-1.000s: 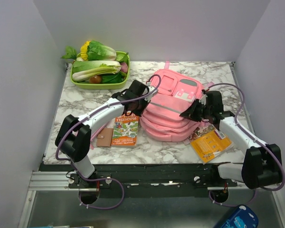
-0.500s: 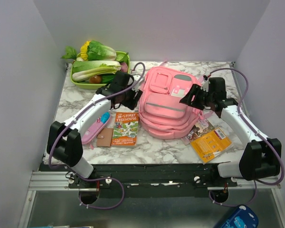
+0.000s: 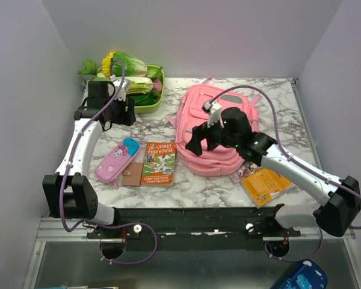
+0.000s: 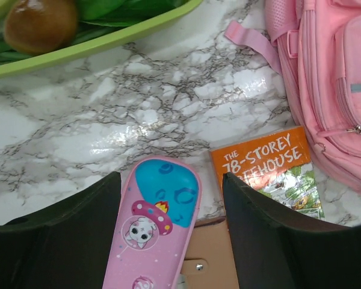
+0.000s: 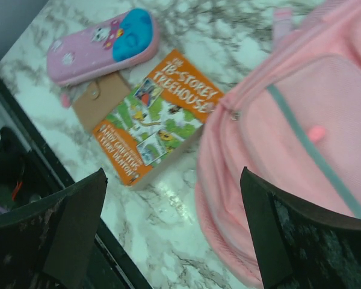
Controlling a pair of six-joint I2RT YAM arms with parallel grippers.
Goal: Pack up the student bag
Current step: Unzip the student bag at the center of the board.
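From above, the student bag (image 3: 215, 123) lies flat near the tabletop's middle, pockets up (handy for loading). The right pincer (image 3: 195, 143) hovers over its near-left edge. The left pincer (image 3: 125, 112) hangs by the vegetable tray (image 3: 145, 107).

Left wrist: jaws wide and empty above the pencil case (image 4: 155, 226), bare marble around.

Right wrist: gaping, empty; the Treehouse book (image 5: 156, 117) lies just beside the bag.

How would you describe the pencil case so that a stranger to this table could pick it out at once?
Start at the big pink backpack on the marble table, then move left past the orange book. The pencil case lies slantwise beside that book. It alone is long and rounded, pink with one blue end and a cartoon animal.
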